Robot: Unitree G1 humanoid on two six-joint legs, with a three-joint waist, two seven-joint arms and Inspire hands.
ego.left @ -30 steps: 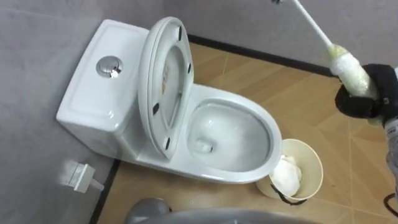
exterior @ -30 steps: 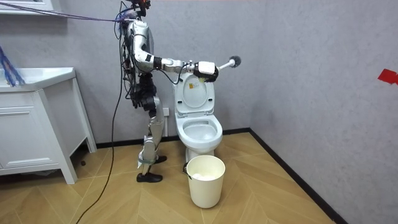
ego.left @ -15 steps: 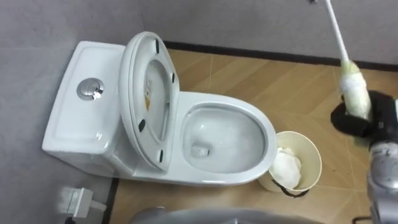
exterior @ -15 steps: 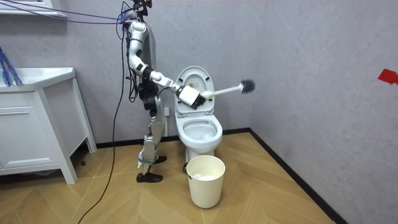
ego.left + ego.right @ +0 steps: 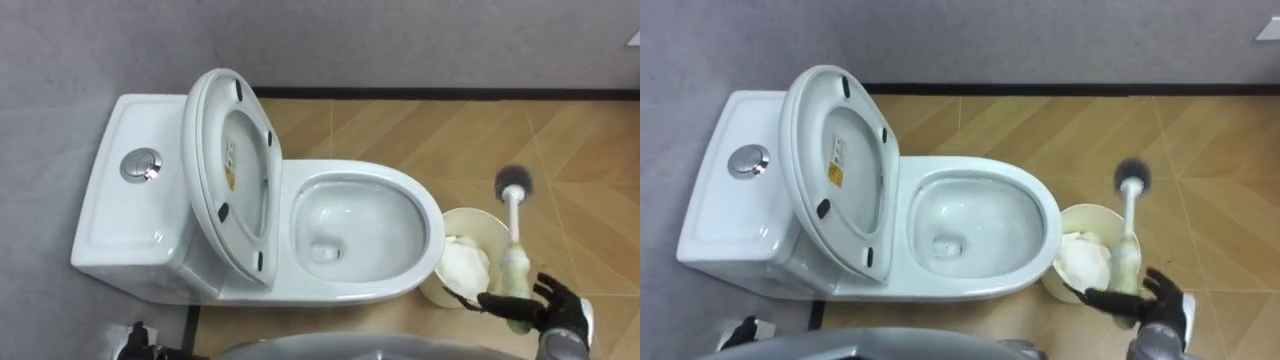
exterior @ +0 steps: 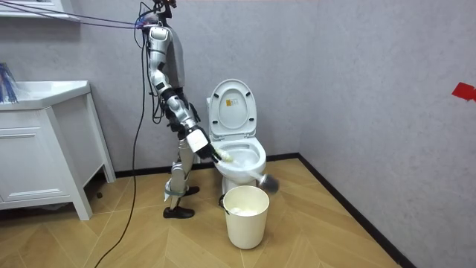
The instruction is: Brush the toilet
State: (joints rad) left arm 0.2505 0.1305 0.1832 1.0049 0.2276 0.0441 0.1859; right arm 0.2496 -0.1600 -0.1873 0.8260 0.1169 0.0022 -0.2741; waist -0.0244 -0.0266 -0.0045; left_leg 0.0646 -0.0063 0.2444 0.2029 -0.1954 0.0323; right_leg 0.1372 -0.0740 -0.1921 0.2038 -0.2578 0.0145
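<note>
Robot standing beside the toilet, holding the toilet brush low by the waste bin.

The toilet [image 5: 432,222] is sitting against the grey wall with its seat and lid [image 5: 232,170] raised. The waste bin [image 5: 470,213], with something white inside, is standing just beside the bowl's front. The toilet brush [image 5: 514,225] is pointing its dark head past the bin, seemingly clear of the floor. The right hand [image 5: 555,305] is curling round its pale grip.

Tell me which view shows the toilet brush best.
Left eye view: the toilet brush shows whole, from dark head to the grip in the right robot hand. The right eye view matches; the room view shows it from far off.
</note>
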